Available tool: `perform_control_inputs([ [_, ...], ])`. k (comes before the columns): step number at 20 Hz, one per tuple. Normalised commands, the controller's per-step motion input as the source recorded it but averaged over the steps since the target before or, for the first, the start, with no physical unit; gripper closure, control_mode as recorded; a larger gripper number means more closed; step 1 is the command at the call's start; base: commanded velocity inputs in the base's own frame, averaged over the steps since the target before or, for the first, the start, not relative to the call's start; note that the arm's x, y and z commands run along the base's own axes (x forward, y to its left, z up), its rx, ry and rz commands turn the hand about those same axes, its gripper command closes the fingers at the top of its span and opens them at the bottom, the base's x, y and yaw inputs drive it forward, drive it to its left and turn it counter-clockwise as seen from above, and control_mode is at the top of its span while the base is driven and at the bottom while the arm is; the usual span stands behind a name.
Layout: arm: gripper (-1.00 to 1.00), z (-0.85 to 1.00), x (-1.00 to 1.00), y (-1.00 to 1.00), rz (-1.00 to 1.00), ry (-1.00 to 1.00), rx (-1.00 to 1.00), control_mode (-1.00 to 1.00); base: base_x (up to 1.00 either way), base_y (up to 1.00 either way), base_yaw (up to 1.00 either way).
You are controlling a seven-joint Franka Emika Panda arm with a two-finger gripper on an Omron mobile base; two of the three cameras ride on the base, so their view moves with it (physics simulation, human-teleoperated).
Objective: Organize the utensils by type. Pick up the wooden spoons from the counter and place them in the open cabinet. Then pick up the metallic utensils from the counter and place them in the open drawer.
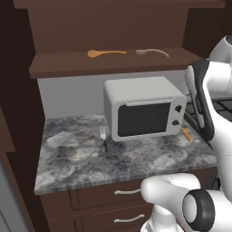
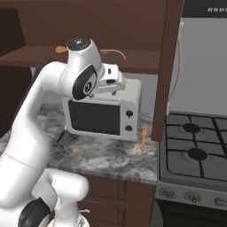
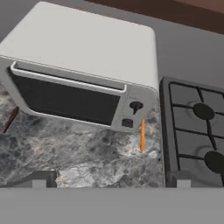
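- Two wooden spoons lie on the cabinet [image 1: 68, 68] shelf: the orange-tan spoon [image 1: 105, 53] toward the shelf's middle, the paler beige spoon [image 1: 152, 52] to its right, near the shelf's right end. The two are apart, both lying flat, bowls to the left.
- One fork [image 1: 104, 138] lies on the surface [image 1: 136, 158] just in front of the microwave's front left corner, silver tines toward the back wall, dark reddish handle toward the front edge. In the hand view its handle [image 3: 10, 119] shows at the left edge.
- One orange-handled utensil [image 2: 143, 138] lies on the surface beside the microwave's right side, near the surface's right edge where the stove [image 2: 195, 155] begins. In the left base view its handle [image 1: 185, 134] pokes out by the microwave's lower right corner; the head is hidden. In the hand view the orange handle [image 3: 142, 134] lies below the microwave's knobs, close to the stove's edge.
- White microwave [image 1: 144, 108] stands at the back of the surface, door shut, two dark knobs on its right.
- Gripper [image 3: 111, 181] hangs above the surface in front of the microwave, looking down at it; its jaws are spread wide apart and hold nothing.
- Drawer fronts [image 1: 115, 195] with silver handles sit below the surface's front edge, shut as far as can be seen.
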Motion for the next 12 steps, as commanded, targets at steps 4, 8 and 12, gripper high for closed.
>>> perform_control_inputs([
  [4,-1.00,-0.90,-0.48,-0.24,-0.11,0.13,0.00,-1.00,0.00,0.00,0.00],
  [8,-1.00,-0.92,-0.34,-0.24,-0.10,0.10,0.00,-1.00,0.00,0.00,0.00],
  [12,-1.00,-0.84,-0.15,-0.31,-0.04,0.22,0.00,-1.00,0.00,0.00,0.00],
])
